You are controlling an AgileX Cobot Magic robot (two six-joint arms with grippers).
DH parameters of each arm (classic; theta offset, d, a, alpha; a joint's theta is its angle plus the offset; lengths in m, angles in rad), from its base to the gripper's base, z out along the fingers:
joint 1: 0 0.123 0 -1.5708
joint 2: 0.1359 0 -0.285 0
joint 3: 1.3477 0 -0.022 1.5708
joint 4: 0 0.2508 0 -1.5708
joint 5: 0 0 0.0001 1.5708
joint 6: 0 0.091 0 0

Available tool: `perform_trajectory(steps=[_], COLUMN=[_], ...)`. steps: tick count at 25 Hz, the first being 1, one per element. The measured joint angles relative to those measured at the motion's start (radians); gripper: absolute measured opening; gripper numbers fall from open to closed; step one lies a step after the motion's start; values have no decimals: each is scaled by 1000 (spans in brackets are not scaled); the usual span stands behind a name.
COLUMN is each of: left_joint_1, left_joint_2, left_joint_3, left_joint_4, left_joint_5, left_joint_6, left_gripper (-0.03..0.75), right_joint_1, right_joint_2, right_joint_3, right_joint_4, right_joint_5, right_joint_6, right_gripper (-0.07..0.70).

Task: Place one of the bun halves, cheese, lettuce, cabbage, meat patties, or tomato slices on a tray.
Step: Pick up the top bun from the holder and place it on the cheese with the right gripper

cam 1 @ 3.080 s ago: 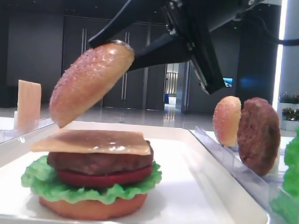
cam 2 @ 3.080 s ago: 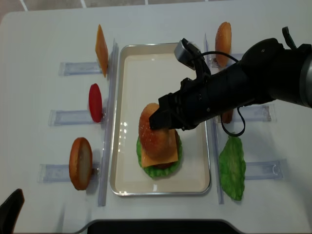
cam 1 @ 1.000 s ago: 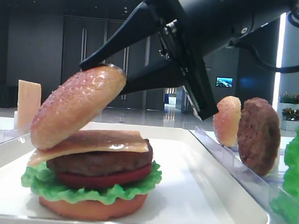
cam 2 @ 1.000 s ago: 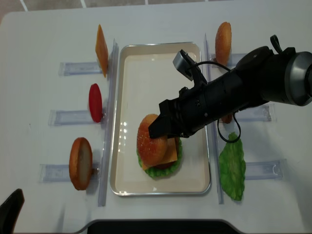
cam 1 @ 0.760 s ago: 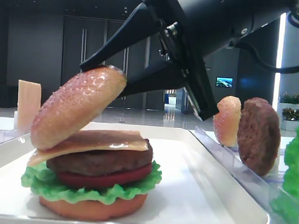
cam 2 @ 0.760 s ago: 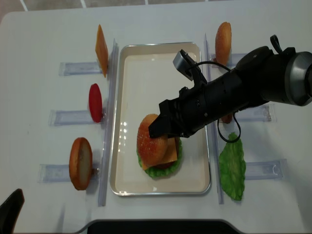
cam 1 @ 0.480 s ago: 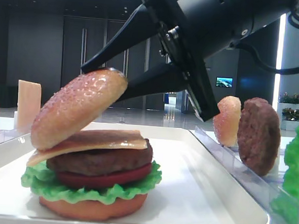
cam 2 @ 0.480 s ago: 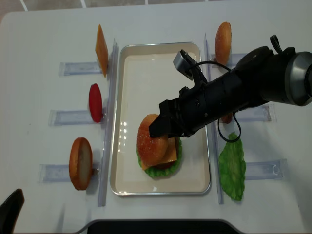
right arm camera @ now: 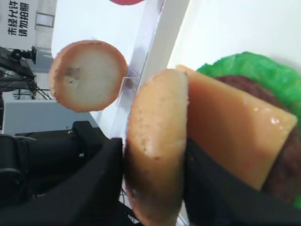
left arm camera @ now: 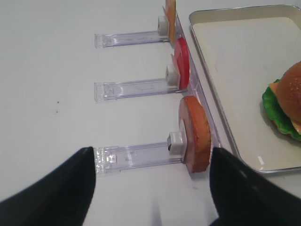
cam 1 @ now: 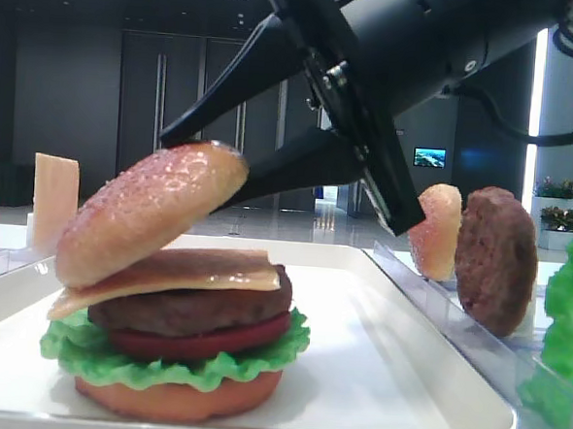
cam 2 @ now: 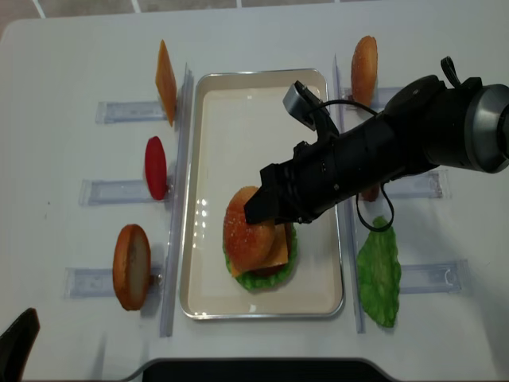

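A white tray (cam 1: 432, 379) holds a stacked burger: bun base (cam 1: 178, 398), lettuce (cam 1: 93, 353), tomato slice (cam 1: 201, 343), meat patty (cam 1: 193, 311) and cheese (cam 1: 215, 268). A glossy speckled bun top (cam 1: 150, 211) leans tilted on the cheese, its left edge down and its right edge raised. My right gripper (cam 1: 207, 166) is opening around that raised edge, and in the right wrist view both black fingers (right arm camera: 108, 169) are still at the bun top (right arm camera: 155, 150). My left gripper (left arm camera: 150, 188) is open over the bare table, left of the tray.
Clear racks flank the tray. On the right stand a paler bun top (cam 1: 434, 228), a meat patty (cam 1: 496, 258) and lettuce (cam 2: 378, 274). On the left stand a cheese slice (cam 2: 165, 79), a tomato slice (cam 2: 155, 167) and a bun half (cam 2: 131, 267).
The bun top has sunk a little and lies flatter on the cheese, with the right gripper still around it. The left gripper has not moved.
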Motion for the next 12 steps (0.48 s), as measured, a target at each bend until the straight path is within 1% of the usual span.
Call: perform_trajectory(steps=[6, 10, 12], left_joint_1=[0, 0, 0], left_joint_2=[0, 0, 0], left_joint_3=[0, 0, 0], left_joint_4=[0, 0, 0], left_joint_5=[0, 0, 0], left_joint_6=[0, 0, 0], left_gripper=[576, 576, 576], right_joint_1=[0, 0, 0], right_joint_2=[0, 2, 2], right_joint_3=[0, 0, 0], right_joint_4=[-46, -64, -68], right_joint_5=[-40, -51, -56], right_joint_6=[11, 17, 26], right_gripper=[330, 369, 401])
